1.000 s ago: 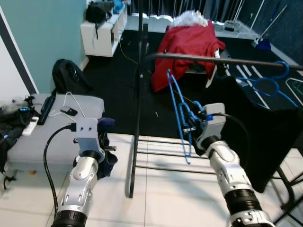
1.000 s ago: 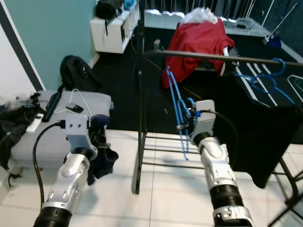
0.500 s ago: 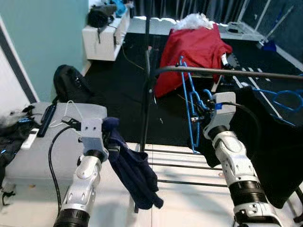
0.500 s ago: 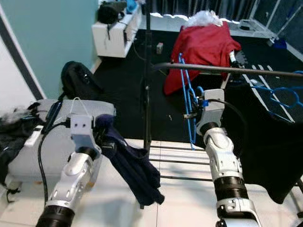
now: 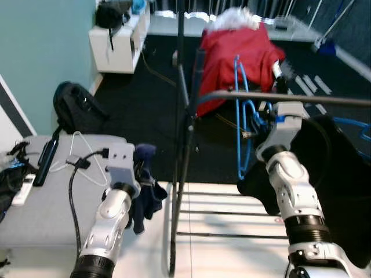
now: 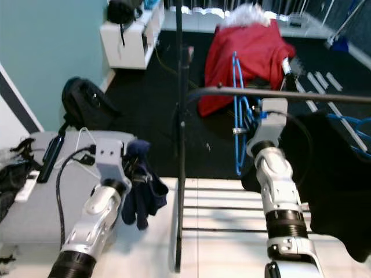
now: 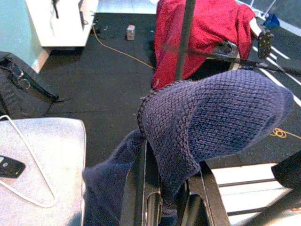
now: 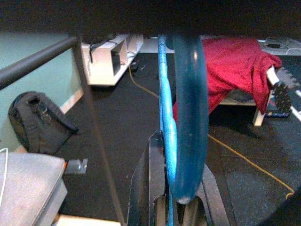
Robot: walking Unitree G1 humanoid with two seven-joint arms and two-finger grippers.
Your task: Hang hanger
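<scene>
Right wrist view: right claw [image 8: 171,207] clenched on blue hanger [image 8: 186,117], its hook cut off.

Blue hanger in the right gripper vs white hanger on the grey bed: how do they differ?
The blue hanger is gripped upright by the right gripper next to the rack rail; the white hanger lies flat and loose on the grey bed. The blue one looks thicker, the white one thin. Both carry no clothes.
</scene>
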